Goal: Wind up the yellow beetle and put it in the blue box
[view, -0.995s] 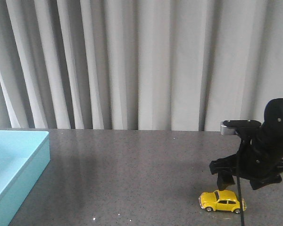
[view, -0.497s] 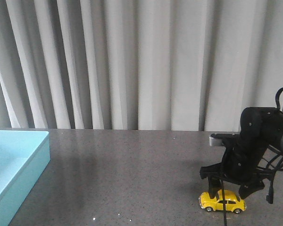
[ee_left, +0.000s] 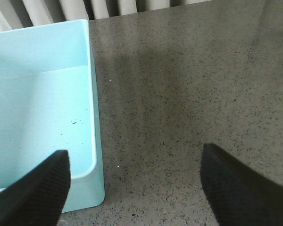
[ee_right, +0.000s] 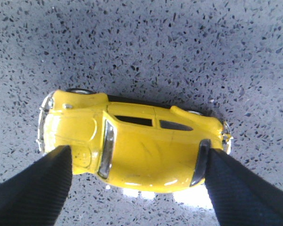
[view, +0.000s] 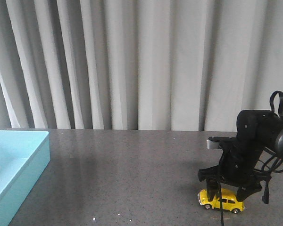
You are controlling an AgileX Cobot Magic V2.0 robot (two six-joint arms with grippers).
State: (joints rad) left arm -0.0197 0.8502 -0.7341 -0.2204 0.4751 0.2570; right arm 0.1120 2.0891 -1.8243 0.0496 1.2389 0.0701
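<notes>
The yellow beetle stands on its wheels on the dark speckled table at the front right. In the right wrist view the yellow beetle lies crosswise between my fingers. My right gripper is open and lowered over the car, one finger by its hood and one by its rear window. The blue box sits at the far left. My left gripper is open and empty, hovering by the box's near corner. The box interior that shows is bare.
The grey speckled table stretches between the box and the car. A pale pleated curtain hangs behind the table's far edge. A black cable hangs from the right arm in front of the car.
My right gripper has moved left and down, from above and to the right of the beetle to straddling it. The beetle has barely moved. The box has not moved.
</notes>
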